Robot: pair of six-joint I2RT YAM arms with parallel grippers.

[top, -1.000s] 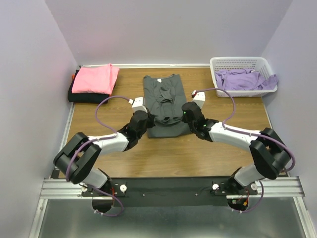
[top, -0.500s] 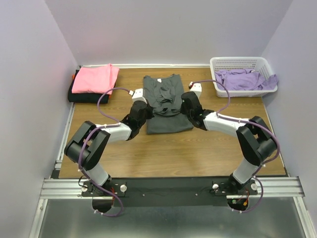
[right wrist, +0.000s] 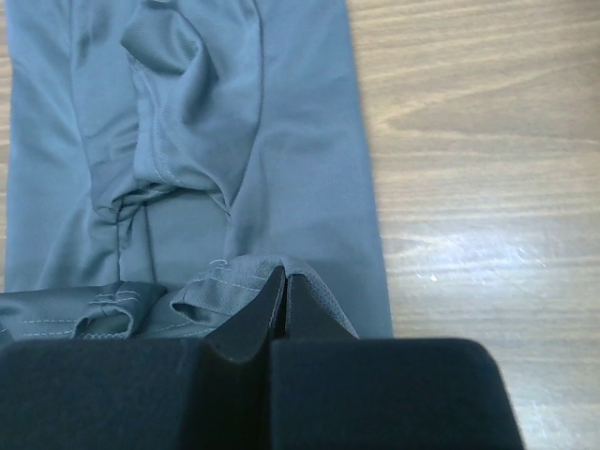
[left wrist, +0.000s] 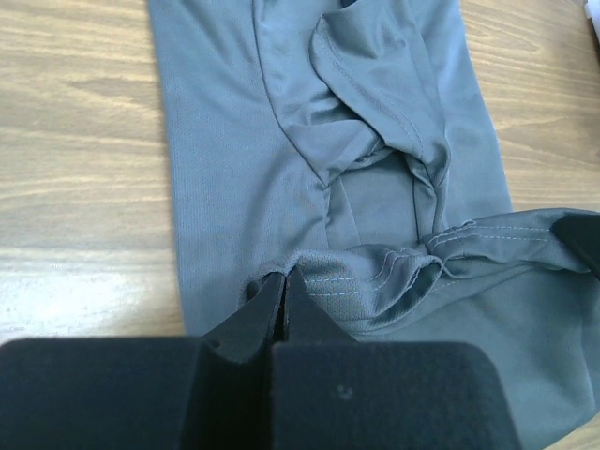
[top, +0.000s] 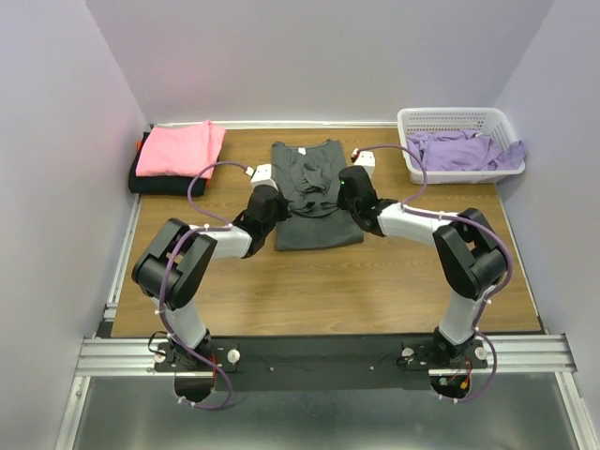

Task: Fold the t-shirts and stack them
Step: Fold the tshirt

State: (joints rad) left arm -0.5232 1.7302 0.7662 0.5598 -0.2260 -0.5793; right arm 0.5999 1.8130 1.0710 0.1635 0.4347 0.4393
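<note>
A dark charcoal grey t-shirt point(top: 309, 230) lies in the middle of the table, its sides folded in. My left gripper point(top: 269, 199) is shut on its bottom hem at the left corner point(left wrist: 319, 272). My right gripper point(top: 350, 194) is shut on the hem at the right corner point(right wrist: 309, 281). Both hold the hem lifted and doubled back over the shirt's middle. A folded bright pink t-shirt point(top: 178, 148) lies on a folded black t-shirt point(top: 159, 185) at the back left. Lavender purple t-shirts point(top: 464, 150) fill the basket.
A white lattice basket point(top: 450, 120) stands at the back right corner, a purple shirt hanging over its right rim. Purple walls close the table on three sides. Bare wood point(top: 328, 291) lies between the shirt and the arm bases.
Both grippers have carried the grey shirt's bottom hem away from the near edge toward the collar, so the shirt now covers less length on the table.
</note>
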